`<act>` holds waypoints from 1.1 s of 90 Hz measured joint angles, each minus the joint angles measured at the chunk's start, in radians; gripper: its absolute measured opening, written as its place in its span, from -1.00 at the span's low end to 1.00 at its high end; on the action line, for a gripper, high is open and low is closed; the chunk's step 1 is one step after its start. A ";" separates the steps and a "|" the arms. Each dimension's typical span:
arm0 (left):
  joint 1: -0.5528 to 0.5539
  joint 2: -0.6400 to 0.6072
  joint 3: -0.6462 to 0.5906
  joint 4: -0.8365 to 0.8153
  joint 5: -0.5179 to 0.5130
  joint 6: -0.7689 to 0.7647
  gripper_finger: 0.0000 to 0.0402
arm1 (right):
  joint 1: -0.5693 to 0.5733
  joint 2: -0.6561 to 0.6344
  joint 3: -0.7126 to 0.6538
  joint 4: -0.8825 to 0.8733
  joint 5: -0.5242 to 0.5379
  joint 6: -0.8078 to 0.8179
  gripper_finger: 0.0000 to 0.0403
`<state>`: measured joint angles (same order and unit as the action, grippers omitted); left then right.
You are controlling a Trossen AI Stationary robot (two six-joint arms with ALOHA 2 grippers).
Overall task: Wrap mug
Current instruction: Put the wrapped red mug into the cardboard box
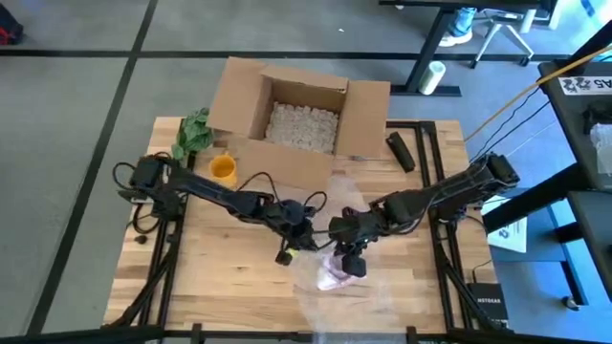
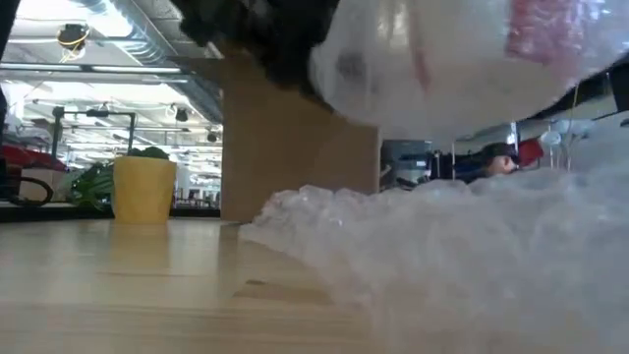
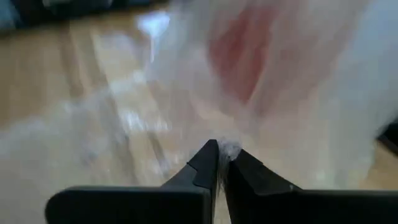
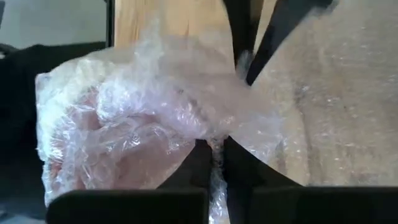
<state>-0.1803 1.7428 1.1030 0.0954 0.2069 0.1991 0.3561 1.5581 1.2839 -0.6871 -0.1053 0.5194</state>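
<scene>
A pink mug [image 4: 106, 149] sits bundled in clear bubble wrap [image 1: 335, 275] near the table's front middle. In the low view the bundle [image 2: 462, 59] hangs above the table, and more wrap [image 2: 442, 246] lies spread on the wood beneath it. My left gripper [image 1: 308, 239] comes in from the bundle's left and my right gripper [image 1: 351, 260] from its right. Both are shut on the wrap. The mug shows only as a reddish blur [image 3: 239, 56] through the plastic. My left gripper pinches a gathered bit of bubble wrap [image 3: 227, 149] between its two fingers, beside the bundled mug; how many layers cannot be told. The bundle rises beyond the fingers, off the table. My right gripper pinches crumpled bubble wrap [image 4: 214, 138] between its two fingers, at the bundle's side next to the mug. Several crinkled layers bunch up there. The wrapped mug sits just beyond the fingers, and a strip of wrap [image 4: 216, 186] hangs down between them.
An open cardboard box [image 1: 296, 115] with packing filler stands at the back middle. A yellow cup [image 1: 222, 169] and a green leafy thing [image 1: 194, 132] sit at the back left, a black object [image 1: 400, 151] at the back right. Bare wood lies at the front left.
</scene>
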 joint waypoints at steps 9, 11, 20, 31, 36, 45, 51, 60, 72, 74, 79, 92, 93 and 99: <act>-0.014 -0.052 0.000 -0.007 -0.023 0.037 -1.00 | 0.000 0.000 0.000 0.010 0.012 0.000 -1.00; -0.015 -0.062 0.000 -0.011 -0.024 0.043 -1.00 | 0.000 0.000 0.000 0.011 0.012 0.000 -1.00; -0.019 -0.103 0.000 -0.021 -0.028 0.054 -1.00 | -0.001 0.000 0.000 0.017 0.020 -0.001 -1.00; -0.036 -0.147 0.000 -0.046 -0.031 0.077 -1.00 | -0.001 0.000 0.000 0.017 0.026 -0.005 -1.00; -0.046 -0.166 0.000 -0.052 -0.031 0.088 -1.00 | -0.001 0.000 0.000 0.023 0.026 -0.008 -1.00; -0.069 -0.206 0.000 -0.058 -0.033 0.110 -1.00 | -0.002 0.000 0.000 0.036 0.026 -0.019 -1.00; -0.087 -0.230 0.000 -0.071 -0.038 0.123 -1.00 | -0.002 0.000 0.000 0.054 0.020 -0.026 -1.00; -0.109 -0.259 0.000 -0.104 -0.050 0.123 -1.00 | -0.002 -0.008 0.000 0.083 0.008 -0.030 -1.00; -0.130 -0.269 0.002 -0.160 -0.106 0.115 -1.00 | -0.002 -0.026 -0.001 0.100 0.007 -0.038 -1.00; -0.131 -0.269 0.002 -0.170 -0.117 0.115 -1.00 | -0.002 -0.028 -0.002 0.102 0.008 -0.038 -1.00; -0.136 -0.269 0.002 -0.198 -0.146 0.112 -1.00 | -0.002 -0.030 -0.002 0.108 0.008 -0.038 -1.00; -0.131 -0.269 0.002 -0.309 -0.226 0.069 -1.00 | -0.002 -0.031 -0.002 0.107 0.008 -0.039 -1.00; -0.130 -0.268 0.002 -0.319 -0.231 0.066 -1.00 | -0.002 -0.031 -0.002 0.106 0.008 -0.039 -1.00; -0.126 -0.268 0.002 -0.364 -0.256 0.044 -1.00 | -0.002 -0.031 -0.002 0.106 0.008 -0.044 -1.00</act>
<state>-0.3064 1.4744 1.1053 -0.2685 -0.0495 0.2431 0.3538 1.5272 1.2819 -0.5809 -0.0975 0.4758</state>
